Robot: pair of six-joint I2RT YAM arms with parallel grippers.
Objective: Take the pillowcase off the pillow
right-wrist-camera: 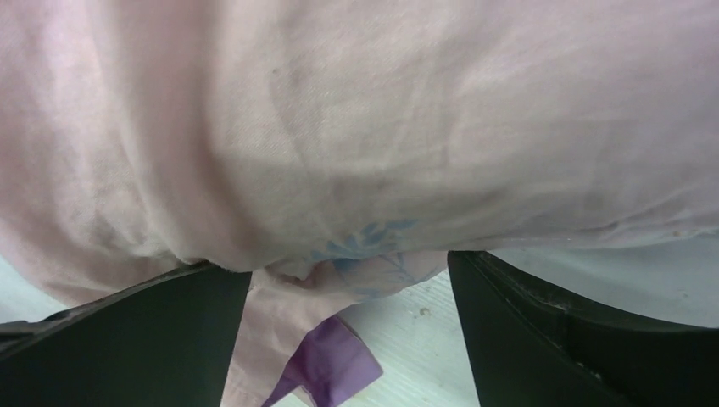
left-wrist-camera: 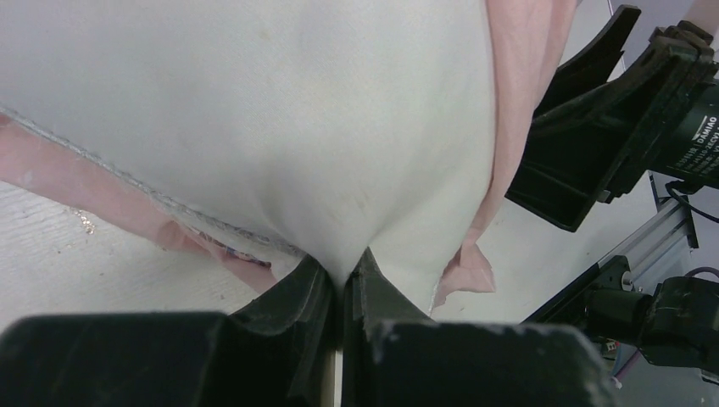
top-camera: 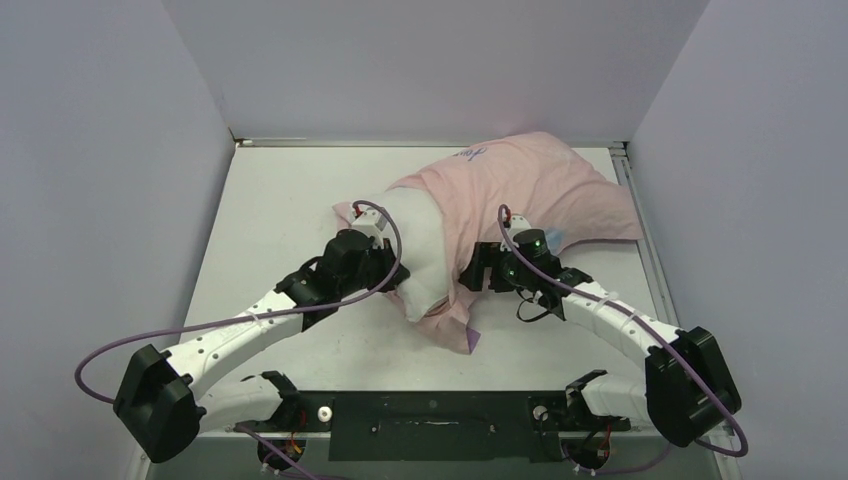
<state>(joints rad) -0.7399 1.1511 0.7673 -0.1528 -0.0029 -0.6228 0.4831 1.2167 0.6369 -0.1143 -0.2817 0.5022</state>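
The white pillow [top-camera: 418,250] sticks out of the pale pink pillowcase [top-camera: 540,190] at mid-table, its bare end toward the near edge. My left gripper [top-camera: 388,262] is shut on a pinch of the white pillow [left-wrist-camera: 280,127], which fills the left wrist view; its fingers [left-wrist-camera: 297,292] meet on the fabric. Pink pillowcase edges [left-wrist-camera: 526,102] hang beside it. My right gripper [top-camera: 478,268] is open against the pillowcase [right-wrist-camera: 356,127], its jaws wide apart below the pink fabric, with a purple corner [right-wrist-camera: 335,369] hanging between them.
The white table [top-camera: 270,220] is walled by grey panels on the left, back and right. A metal rail runs along the right edge [top-camera: 640,210]. The arm bases and a black plate [top-camera: 430,425] sit at the near edge. My right arm shows in the left wrist view [left-wrist-camera: 627,127].
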